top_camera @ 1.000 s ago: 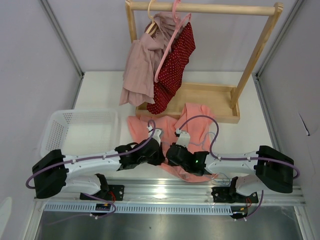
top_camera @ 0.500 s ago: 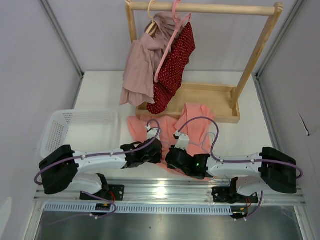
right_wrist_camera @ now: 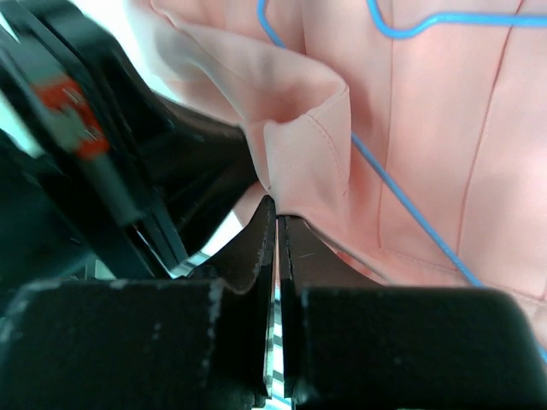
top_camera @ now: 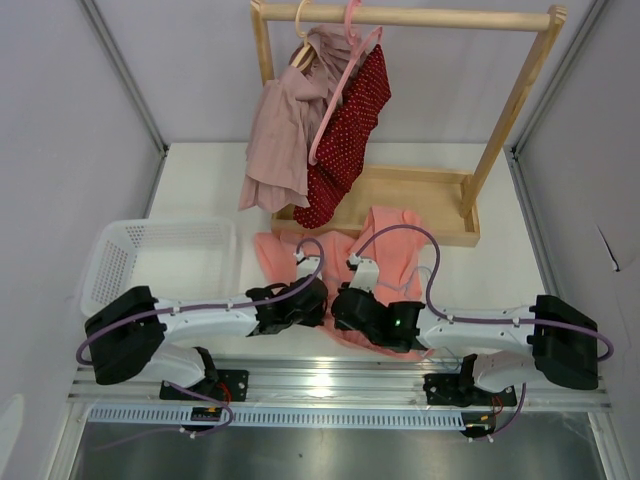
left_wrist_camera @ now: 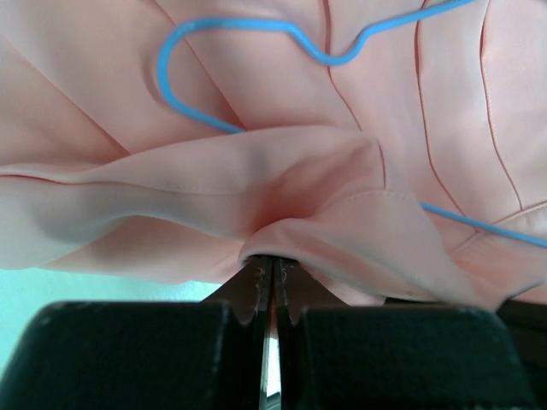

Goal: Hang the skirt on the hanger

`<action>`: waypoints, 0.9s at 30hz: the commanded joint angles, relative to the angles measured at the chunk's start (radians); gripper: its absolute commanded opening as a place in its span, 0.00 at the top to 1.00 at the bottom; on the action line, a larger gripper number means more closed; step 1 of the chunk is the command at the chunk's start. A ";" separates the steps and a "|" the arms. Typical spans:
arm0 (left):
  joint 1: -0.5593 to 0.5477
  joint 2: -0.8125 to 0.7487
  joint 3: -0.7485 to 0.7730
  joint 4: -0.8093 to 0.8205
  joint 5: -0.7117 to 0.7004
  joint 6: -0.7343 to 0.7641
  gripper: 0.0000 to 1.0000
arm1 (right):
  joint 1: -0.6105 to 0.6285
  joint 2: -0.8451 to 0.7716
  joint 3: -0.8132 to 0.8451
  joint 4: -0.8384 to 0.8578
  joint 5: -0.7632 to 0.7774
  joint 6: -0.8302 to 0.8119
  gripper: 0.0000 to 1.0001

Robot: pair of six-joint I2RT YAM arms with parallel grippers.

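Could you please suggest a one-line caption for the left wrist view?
Left gripper shut on a fold of the salmon-pink skirt, with the light-blue hanger partly hidden beneath that fold.

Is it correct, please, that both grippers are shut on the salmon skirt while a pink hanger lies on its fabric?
Not quite: the hanger lying on the skirt is light blue, not pink, as the left wrist view shows. The rest holds: the left gripper and the right gripper are both shut on the skirt's fabric.
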 commanded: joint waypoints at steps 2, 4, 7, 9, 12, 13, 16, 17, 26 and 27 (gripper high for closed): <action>0.013 0.011 -0.036 -0.024 -0.026 0.007 0.99 | -0.044 -0.050 0.080 -0.001 0.027 -0.066 1.00; 0.013 -0.013 -0.055 -0.012 -0.016 0.008 1.00 | -0.060 -0.050 0.085 -0.002 0.020 -0.079 1.00; 0.011 -0.038 -0.070 -0.011 0.011 0.030 1.00 | -0.087 -0.047 0.083 0.007 -0.002 -0.094 1.00; 0.010 -0.052 -0.079 -0.011 0.027 0.046 1.00 | -0.102 -0.041 0.077 0.011 -0.013 -0.096 1.00; 0.008 -0.105 -0.095 0.000 0.038 0.068 1.00 | -0.110 -0.038 0.069 0.021 -0.023 -0.096 1.00; 0.009 -0.122 -0.102 0.003 0.043 0.074 1.00 | -0.113 -0.033 0.066 0.022 -0.023 -0.096 1.00; 0.008 -0.188 -0.122 0.020 0.049 0.094 1.00 | -0.117 -0.027 0.056 0.031 -0.039 -0.091 1.00; 0.009 -0.214 -0.125 0.026 0.046 0.099 0.97 | -0.116 -0.025 0.054 0.034 -0.045 -0.091 1.00; -0.001 -0.237 -0.128 0.161 0.067 0.175 0.78 | -0.082 -0.012 0.054 0.031 -0.057 -0.069 1.00; -0.009 -0.233 -0.125 0.161 0.063 0.180 0.76 | -0.079 -0.010 0.055 0.031 -0.057 -0.066 1.00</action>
